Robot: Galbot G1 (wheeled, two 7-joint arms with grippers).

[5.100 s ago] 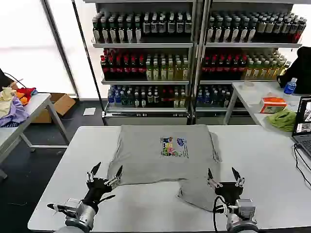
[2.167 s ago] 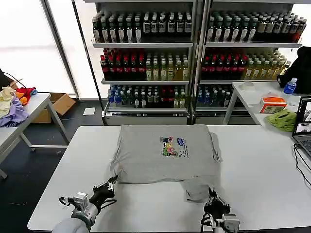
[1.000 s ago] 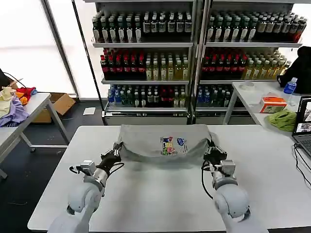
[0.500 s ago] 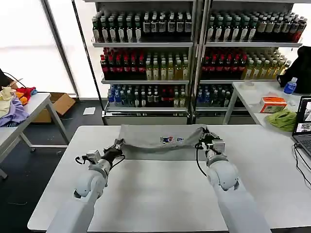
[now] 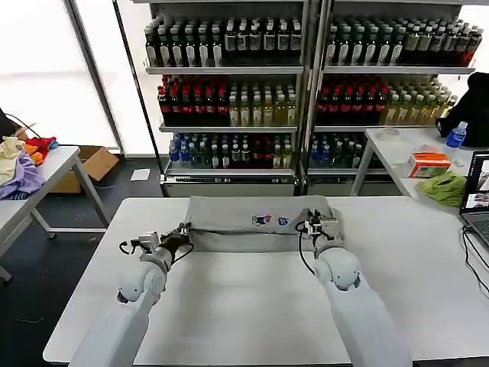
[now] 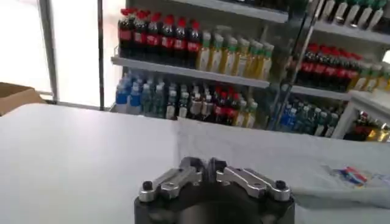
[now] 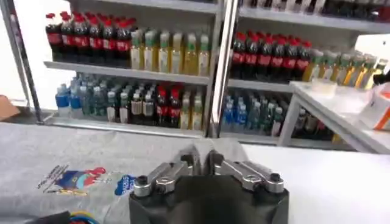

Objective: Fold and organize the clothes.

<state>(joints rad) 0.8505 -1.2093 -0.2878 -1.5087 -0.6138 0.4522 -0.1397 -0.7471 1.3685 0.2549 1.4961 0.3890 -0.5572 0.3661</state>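
While bottle shelves (image 5: pixel 306 84) stand behind the white table (image 5: pixel 244 298), each tool pinches the grey shirt (image 5: pixel 260 222).

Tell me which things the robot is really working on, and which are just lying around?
Part of the job:
- grey short-sleeved shirt with a small colourful print, half folded on the white table
- left tool, shut on its edge
- right tool, shut on its edge

Just lying about:
- lime-green cloth
- heap of lilac, red and yellow fabrics
- shelves of bottles
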